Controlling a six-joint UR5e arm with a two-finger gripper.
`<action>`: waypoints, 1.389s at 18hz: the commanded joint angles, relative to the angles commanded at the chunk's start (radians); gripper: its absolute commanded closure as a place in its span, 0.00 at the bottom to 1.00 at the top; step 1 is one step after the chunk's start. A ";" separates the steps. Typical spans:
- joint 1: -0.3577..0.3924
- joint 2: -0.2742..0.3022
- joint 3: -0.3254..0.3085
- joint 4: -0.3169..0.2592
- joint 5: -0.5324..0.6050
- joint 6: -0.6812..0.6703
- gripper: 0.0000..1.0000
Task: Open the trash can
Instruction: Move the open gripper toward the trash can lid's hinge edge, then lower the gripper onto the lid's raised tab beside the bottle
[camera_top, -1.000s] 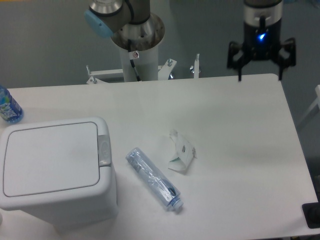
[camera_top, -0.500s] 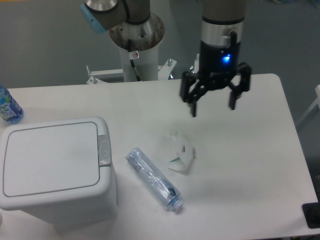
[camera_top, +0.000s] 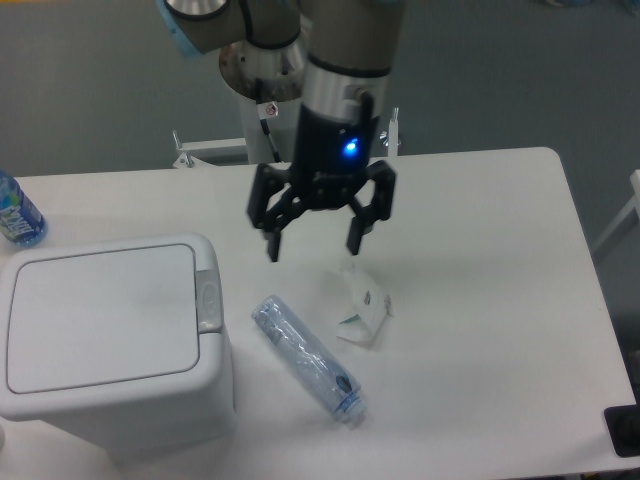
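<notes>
The trash can (camera_top: 110, 345) stands with its lid closed on the tabletop (camera_top: 480, 300), at the front left corner. To the right of the trash can, the pincer (camera_top: 312, 244) hangs released with nothing between its fingers, above a clear bottle (camera_top: 307, 358) and a crumpled wrapper (camera_top: 362, 308).

The pincer (camera_top: 313, 246) hangs downward, its fingers spread wide.
</notes>
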 joint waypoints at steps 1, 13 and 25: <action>-0.008 -0.003 0.000 0.000 0.000 0.000 0.00; -0.031 -0.035 -0.014 0.069 0.009 0.015 0.00; -0.041 -0.045 -0.041 0.069 0.011 0.015 0.00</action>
